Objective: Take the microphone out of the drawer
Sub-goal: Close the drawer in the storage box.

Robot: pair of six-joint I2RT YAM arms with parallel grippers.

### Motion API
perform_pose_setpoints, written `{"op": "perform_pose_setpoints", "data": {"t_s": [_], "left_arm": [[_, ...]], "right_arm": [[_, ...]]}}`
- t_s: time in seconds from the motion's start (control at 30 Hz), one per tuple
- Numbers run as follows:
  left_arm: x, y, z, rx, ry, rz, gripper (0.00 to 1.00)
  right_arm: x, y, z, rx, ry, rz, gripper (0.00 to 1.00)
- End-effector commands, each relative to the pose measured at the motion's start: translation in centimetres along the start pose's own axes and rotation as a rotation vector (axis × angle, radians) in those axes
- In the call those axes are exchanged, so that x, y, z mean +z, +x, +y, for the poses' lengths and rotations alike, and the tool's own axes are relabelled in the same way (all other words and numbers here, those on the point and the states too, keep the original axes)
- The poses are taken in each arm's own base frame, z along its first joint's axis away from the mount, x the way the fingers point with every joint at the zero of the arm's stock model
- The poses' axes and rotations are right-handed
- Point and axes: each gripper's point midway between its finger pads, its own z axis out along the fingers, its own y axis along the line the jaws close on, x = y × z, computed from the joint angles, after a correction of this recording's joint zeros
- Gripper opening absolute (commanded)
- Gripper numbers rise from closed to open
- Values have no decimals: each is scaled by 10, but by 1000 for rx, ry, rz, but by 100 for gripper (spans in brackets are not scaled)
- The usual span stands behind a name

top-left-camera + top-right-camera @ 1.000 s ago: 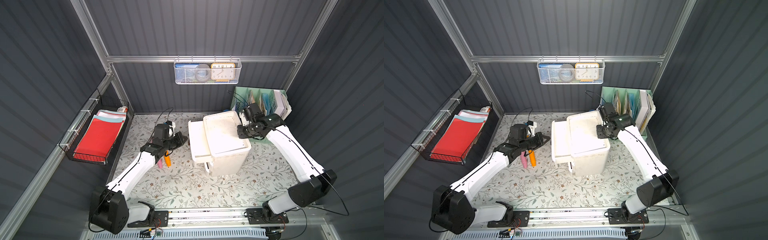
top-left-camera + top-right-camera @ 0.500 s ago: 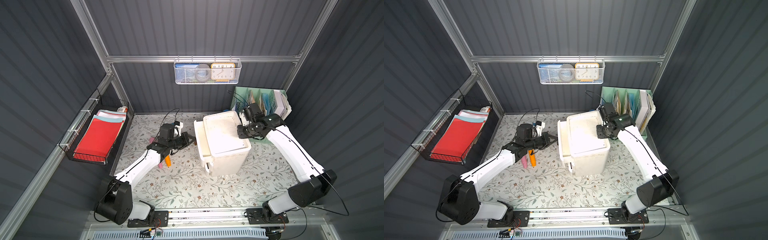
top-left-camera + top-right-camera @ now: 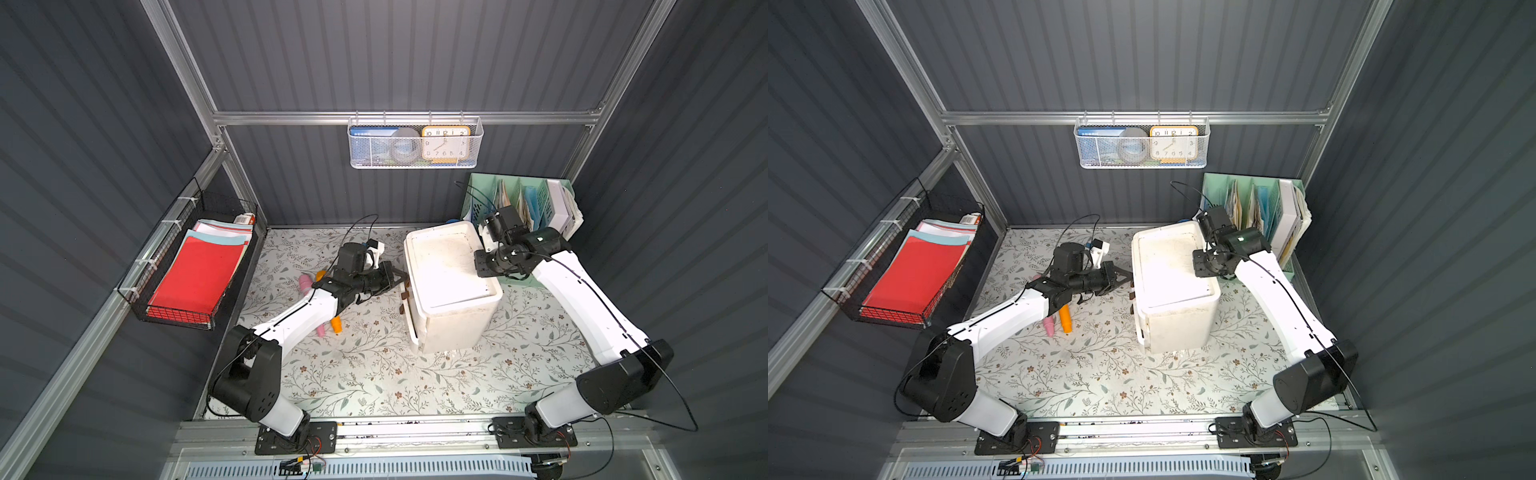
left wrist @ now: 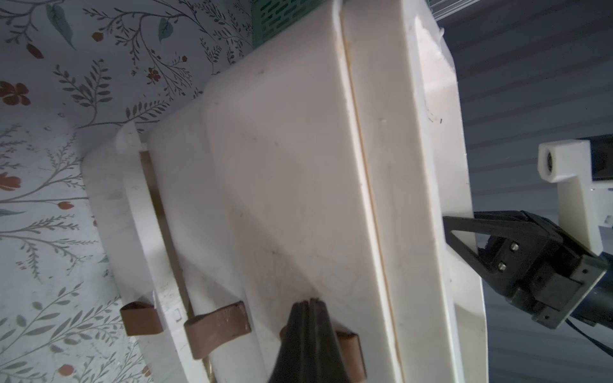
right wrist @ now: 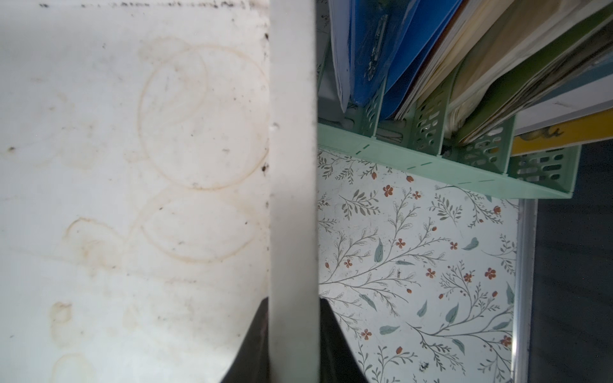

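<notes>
White top drawer (image 4: 282, 165) shut, at the left jaws' tips (pressed together); right jaws pinching the cabinet rim (image 5: 292, 165).

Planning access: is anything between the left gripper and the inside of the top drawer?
Yes. The top drawer's closed front does; the shut left gripper touches it by its brown tab.

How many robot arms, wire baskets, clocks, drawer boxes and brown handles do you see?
Robot arms: 2
Wire baskets: 2
Clock: 1
Drawer box: 1
Brown handles: 3
Total: 9
</notes>
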Motion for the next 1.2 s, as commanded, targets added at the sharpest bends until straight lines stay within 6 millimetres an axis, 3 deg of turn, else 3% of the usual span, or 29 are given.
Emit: {"op": "perform_pose_setpoints", "data": {"t_s": [0.0,0.4,0.5,0.67,0.73,0.93,1.17], "left_arm": [[4,-4,-18,19,53,7,0],[14,0,-21,29,65,49,1],[6,1,-20,51,30,44,14],[-15,0,-11,100,-61,-17,47],[-21,1,-3,95,-79,-36,52],[-29,11,27,-5,-76,-63,54],[-21,20,53,-150,14,-89,53]], "right_arm": [[22,26,6,3,-23,131,0],[23,26,7,4,-24,135,0],[22,26,6,1,-21,133,0],[21,25,5,-2,-15,128,0],[21,24,6,-2,-18,125,0],[23,25,7,-3,-23,131,0],[21,25,6,-2,-22,128,0]]}}
